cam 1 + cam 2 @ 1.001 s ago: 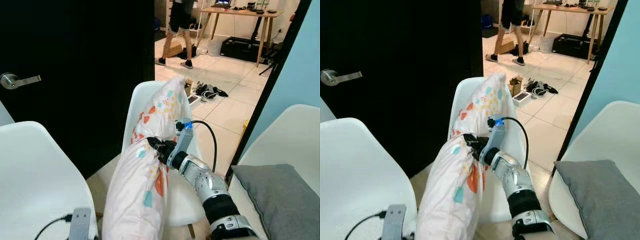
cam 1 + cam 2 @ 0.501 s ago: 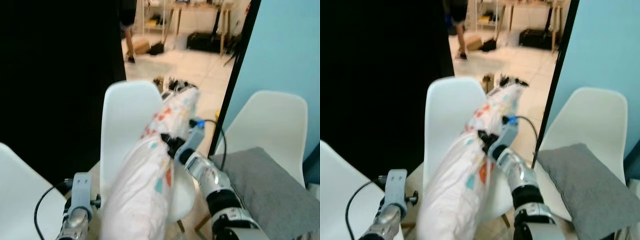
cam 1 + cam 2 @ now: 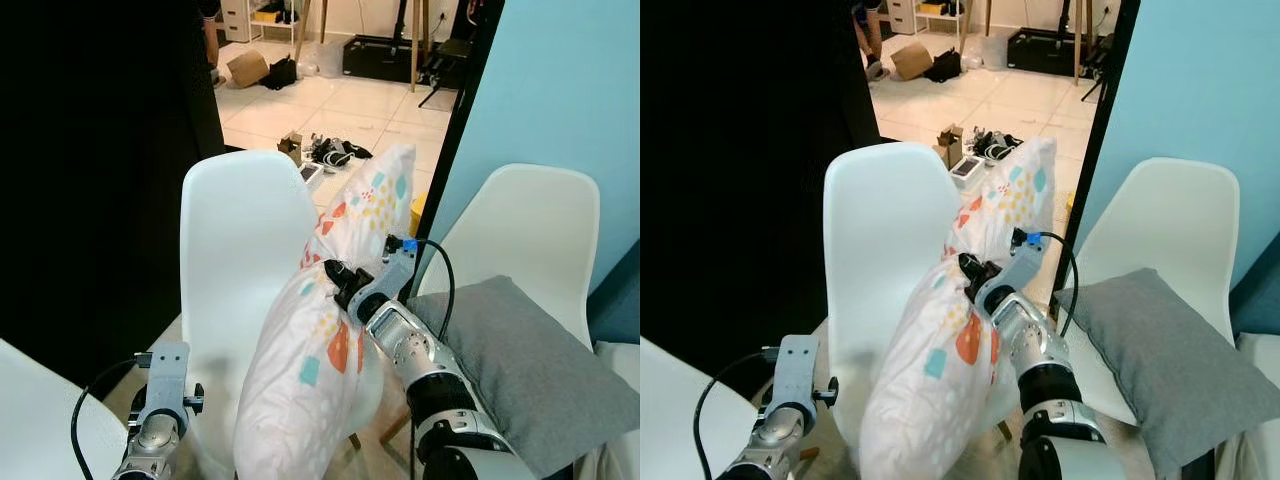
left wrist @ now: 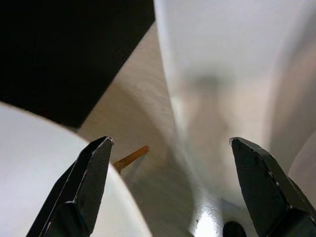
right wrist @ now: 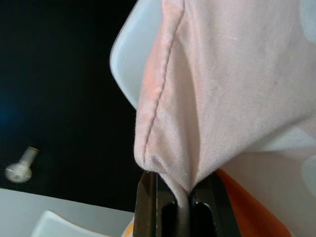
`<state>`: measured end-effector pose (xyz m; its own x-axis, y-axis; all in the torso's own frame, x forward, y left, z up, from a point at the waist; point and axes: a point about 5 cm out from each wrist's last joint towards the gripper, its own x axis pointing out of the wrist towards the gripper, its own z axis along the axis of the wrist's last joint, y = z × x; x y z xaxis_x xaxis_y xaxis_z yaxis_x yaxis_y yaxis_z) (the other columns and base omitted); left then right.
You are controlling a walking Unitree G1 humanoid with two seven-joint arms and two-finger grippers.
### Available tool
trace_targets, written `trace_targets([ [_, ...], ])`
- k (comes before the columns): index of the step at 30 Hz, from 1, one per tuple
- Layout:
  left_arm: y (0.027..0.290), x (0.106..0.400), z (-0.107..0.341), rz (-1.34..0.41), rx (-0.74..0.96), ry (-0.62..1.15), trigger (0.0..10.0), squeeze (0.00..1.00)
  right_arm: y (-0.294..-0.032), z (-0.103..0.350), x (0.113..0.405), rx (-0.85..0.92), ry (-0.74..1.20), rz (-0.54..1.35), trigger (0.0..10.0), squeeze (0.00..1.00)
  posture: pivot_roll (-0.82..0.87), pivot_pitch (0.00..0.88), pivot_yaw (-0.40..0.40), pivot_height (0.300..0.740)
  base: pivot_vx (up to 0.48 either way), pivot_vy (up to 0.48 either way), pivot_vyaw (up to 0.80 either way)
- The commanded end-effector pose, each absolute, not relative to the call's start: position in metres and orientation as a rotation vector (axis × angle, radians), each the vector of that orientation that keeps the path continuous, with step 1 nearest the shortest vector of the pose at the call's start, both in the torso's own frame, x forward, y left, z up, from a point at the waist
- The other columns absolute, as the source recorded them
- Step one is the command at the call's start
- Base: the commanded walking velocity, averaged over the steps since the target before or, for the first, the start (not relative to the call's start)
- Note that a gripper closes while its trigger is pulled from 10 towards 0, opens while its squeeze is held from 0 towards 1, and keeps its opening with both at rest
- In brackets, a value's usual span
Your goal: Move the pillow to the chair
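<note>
The right gripper, clamped on the pillow, has swung toward the chair with the gray cushion, probably nearing placement.

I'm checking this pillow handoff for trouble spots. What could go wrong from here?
The right gripper pinches only a fold of the patterned pillow, so the fabric could slip free. The pillow hangs long and might snag the white chair backrest. The gray cushion on the neighboring chair sits near the arm's path.
</note>
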<state>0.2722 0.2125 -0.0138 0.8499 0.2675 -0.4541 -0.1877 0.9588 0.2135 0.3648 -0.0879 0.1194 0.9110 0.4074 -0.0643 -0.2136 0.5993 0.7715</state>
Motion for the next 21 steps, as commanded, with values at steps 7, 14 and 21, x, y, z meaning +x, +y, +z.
trace_targets([
  [7,0.207,0.285,-0.002,0.204,0.168,0.436,10.0,0.0,-0.063,0.159,0.373,0.958,0.144,0.528,10.0,0.0,-0.1,0.02,0.023,0.737,0.0,0.0,0.0],
  [14,0.212,0.309,0.029,0.223,0.165,0.287,10.0,0.0,-0.053,0.174,0.372,1.042,0.077,0.606,10.0,0.0,-0.09,0.013,0.021,0.737,0.157,0.0,0.0],
  [21,0.218,0.323,0.052,0.235,0.196,0.188,10.0,0.0,-0.052,0.169,0.374,0.983,0.092,0.575,10.0,0.0,-0.08,0.008,0.022,0.737,0.345,0.0,0.0],
])
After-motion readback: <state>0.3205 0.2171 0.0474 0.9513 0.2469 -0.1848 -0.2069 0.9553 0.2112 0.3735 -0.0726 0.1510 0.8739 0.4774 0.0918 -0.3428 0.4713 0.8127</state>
